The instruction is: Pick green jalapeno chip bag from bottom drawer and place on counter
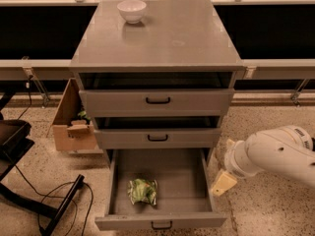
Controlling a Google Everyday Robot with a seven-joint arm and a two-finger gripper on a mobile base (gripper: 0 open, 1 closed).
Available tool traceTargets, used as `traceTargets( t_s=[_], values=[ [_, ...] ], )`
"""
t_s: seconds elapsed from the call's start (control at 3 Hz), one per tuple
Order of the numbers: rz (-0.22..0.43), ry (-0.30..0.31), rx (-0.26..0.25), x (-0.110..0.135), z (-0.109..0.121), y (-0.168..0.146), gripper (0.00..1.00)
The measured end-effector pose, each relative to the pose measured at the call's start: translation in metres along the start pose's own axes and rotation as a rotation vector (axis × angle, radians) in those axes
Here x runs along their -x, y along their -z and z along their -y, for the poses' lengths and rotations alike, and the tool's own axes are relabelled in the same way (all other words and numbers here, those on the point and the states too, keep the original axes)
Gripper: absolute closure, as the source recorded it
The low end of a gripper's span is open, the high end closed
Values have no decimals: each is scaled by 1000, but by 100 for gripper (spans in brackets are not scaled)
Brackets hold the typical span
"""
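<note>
The green jalapeno chip bag point(142, 191) lies crumpled on the floor of the bottom drawer point(170, 168), left of its middle. The drawer is pulled fully out, with its black handle at the front. The counter point(172, 38) is the grey top of the cabinet. My gripper point(224, 183) hangs low just outside the drawer's right wall, at the end of my white arm point(270, 154) that reaches in from the right. It is well apart from the bag and holds nothing that I can see.
A white bowl point(131, 10) stands at the counter's back left. The top drawer point(157, 101) and middle drawer point(157, 137) are pushed in. A cardboard box point(74, 127) sits on the floor left of the cabinet. A black chair base and cables point(49, 203) lie at the lower left.
</note>
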State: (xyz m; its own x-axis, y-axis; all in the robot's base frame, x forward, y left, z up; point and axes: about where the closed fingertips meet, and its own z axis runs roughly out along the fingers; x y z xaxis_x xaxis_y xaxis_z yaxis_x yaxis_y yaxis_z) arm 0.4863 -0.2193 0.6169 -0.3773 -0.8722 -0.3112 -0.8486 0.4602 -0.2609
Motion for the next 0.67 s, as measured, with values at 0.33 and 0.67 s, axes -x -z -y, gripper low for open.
traceTargets(
  t_s=[0.33, 0.67],
  values=[
    [88, 0, 55, 28, -10, -73, 0],
    [192, -26, 84, 64, -19, -157, 0]
  ],
)
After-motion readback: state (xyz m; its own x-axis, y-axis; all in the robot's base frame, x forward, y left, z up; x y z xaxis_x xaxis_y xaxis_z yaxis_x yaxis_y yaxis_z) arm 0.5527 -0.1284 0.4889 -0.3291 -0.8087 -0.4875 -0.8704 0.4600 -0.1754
